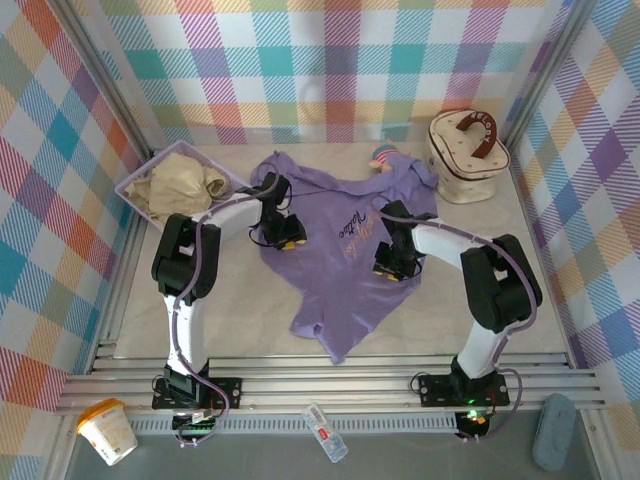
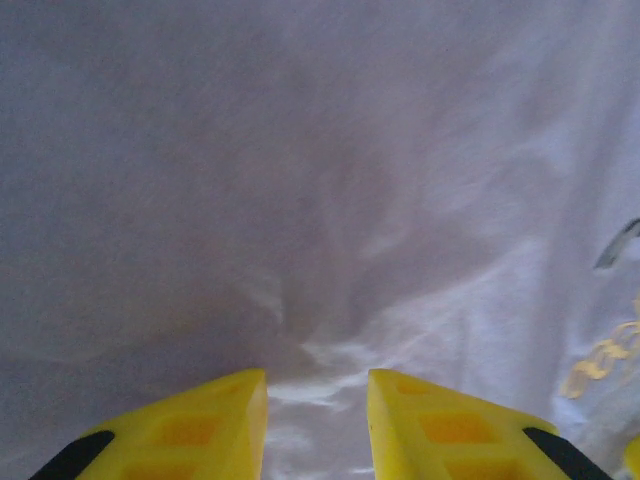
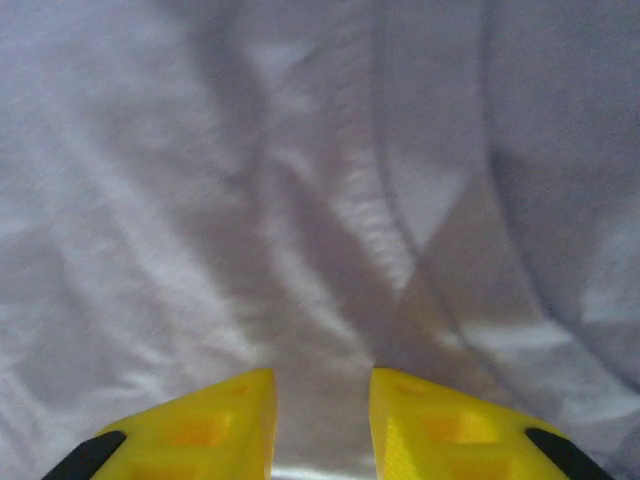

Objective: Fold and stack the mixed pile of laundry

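Here, one purple T-shirt [image 1: 340, 290], spread out on the table [image 1: 250, 320], in the middle, between the two arms. Long way from far to near: wide end far, close to the back wall, narrow end pointing near. Gold writing [image 1: 358, 235] on the chest, between the two grippers. One beige garment [image 1: 180, 185] too, crumpled up inside the lavender basket [image 1: 128, 188] at the far left, just beside the shirt's far left edge. Two garments in all. Left gripper [image 1: 290, 238] down on the left part of the shirt, right gripper [image 1: 392, 265] down on the right part. In the left wrist view, two yellow fingers [image 2: 215, 425] a little apart, wrinkled purple cloth in the gap. In the right wrist view, two yellow fingers [image 3: 225, 425] also a little apart, a fold of cloth running into the gap. One cream round case [image 1: 467, 155] with a brown handle at the far right.
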### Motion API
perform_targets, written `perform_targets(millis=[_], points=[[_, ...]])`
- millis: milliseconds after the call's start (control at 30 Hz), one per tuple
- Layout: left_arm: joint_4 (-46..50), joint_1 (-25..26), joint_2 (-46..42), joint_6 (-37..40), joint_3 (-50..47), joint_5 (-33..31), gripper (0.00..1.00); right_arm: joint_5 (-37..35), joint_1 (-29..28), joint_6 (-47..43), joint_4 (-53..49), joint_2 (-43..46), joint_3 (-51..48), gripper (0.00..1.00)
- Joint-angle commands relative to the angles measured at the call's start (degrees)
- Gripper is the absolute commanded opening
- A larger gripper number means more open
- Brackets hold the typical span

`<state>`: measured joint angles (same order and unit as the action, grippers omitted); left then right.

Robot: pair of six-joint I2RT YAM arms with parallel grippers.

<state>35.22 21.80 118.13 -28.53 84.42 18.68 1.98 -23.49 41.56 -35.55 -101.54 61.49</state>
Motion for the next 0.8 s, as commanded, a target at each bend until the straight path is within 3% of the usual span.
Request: perform_targets(millis=[0,100,333,500,633,767], points=[[3.4,1.6,1.2,2.1,-2.5,-1.5,0.32,-2.2,2.5,2.7,-0.8,-2.8,0.6,0.30],[4.7,2.8,0.8,1.4,-4.8,0.6,0.32,-3.2,5.4,3.0,-2.8,-4.4,0.8,0.30],[12.2,7.7,0.9,1.0,-1.9,13.9,0.32,1.8,11.3,3.5,-3.5,-6.2,3.1,0.30],[15.6,11.5,1.2,1.9,3.1,19.4,0.37,-7.1,14.3,-3.6,-12.5,-4.1,8.4,0.29],[19.4,11.8,3.3,3.5,10.9,22.6,0.50,-6.4,22.8,-8.8,-12.0,-4.4,8.9,0.29],[24.1,9.8,-1.2,6.6,15.3,14.8,0.74,-6.1,25.6,-13.2,-12.3,-5.2,13.7,0.29]])
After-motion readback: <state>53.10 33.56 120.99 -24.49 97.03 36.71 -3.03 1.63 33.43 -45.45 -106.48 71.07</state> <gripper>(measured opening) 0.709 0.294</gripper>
